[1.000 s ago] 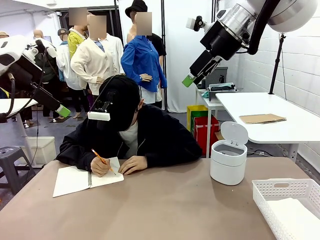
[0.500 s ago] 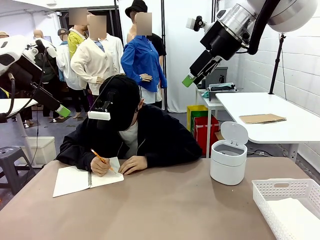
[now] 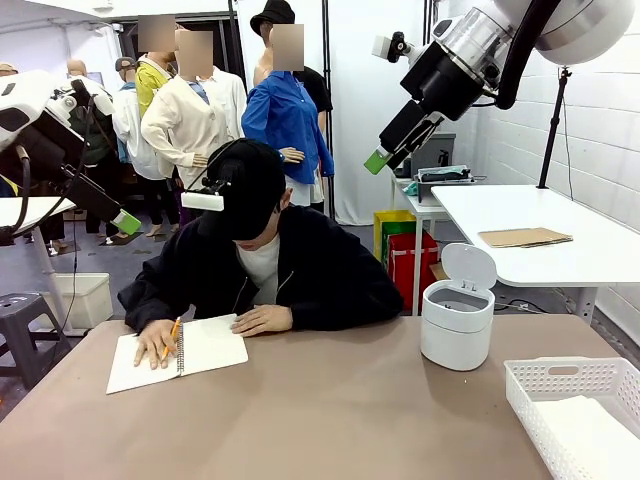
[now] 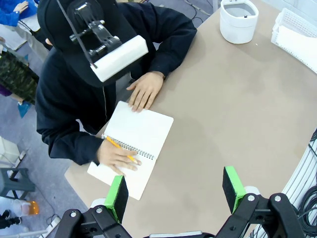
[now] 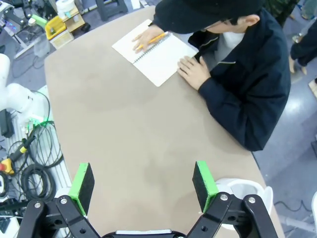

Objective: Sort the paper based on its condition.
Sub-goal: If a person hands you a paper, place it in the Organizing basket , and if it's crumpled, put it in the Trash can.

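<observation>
The paper as loose sheets is out of view. A spiral-bound white notebook (image 3: 177, 352) (image 4: 132, 146) (image 5: 156, 52) lies open at the table's far left in front of a seated person. One of the person's hands holds an orange pencil (image 3: 171, 338) flat on the left page. The other hand (image 3: 262, 320) rests at the notebook's right edge. My left gripper (image 3: 125, 222) (image 4: 176, 191) hangs high at the left, open and empty, looking down on the notebook. High at the upper right, my right gripper (image 3: 377, 160) (image 5: 143, 186) is also open and empty above the table.
A white lidded bin (image 3: 457, 320) (image 4: 238, 20) stands open at the table's right. A white slotted basket (image 3: 560, 380) (image 4: 292, 20) with something flat and white inside sits at the front right corner. A side table (image 3: 590, 260) behind holds brown cardboard (image 3: 524, 237). Cables (image 5: 29, 148) lie beside the table.
The person has raised the head a little but is still bent over the notebook. The pencil hand slid left onto the notebook's left page. Both arms stayed still.
</observation>
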Motion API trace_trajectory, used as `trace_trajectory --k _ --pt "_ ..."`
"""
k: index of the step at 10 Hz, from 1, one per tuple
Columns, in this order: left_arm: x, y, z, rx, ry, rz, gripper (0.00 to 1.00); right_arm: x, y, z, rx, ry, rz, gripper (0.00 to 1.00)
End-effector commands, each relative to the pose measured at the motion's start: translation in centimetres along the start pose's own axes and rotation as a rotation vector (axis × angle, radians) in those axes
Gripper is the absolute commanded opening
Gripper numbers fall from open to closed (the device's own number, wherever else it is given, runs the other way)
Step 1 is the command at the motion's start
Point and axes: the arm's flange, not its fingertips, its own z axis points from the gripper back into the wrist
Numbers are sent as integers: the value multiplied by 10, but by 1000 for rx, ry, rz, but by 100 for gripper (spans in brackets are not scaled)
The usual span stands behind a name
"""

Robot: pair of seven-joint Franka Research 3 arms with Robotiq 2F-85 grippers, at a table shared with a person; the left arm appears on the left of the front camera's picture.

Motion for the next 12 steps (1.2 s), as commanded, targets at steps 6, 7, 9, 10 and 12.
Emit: trace_trajectory --k 6,7,9,10,12 --pt "-1 0 0 7 9 2 100 -1 0 -1 6 5 -7 100" --pt "-1 0 0 7 9 2 100 -1 0 -1 6 5 -7 100" --pt "-1 0 0 7 9 2 100 -1 0 -1 6 5 -7 100" --pt "-1 0 0 7 9 2 100 -1 0 -1 6 5 -7 100" --pt "-1 0 0 7 9 2 100 -1 0 -1 6 5 -7 100"
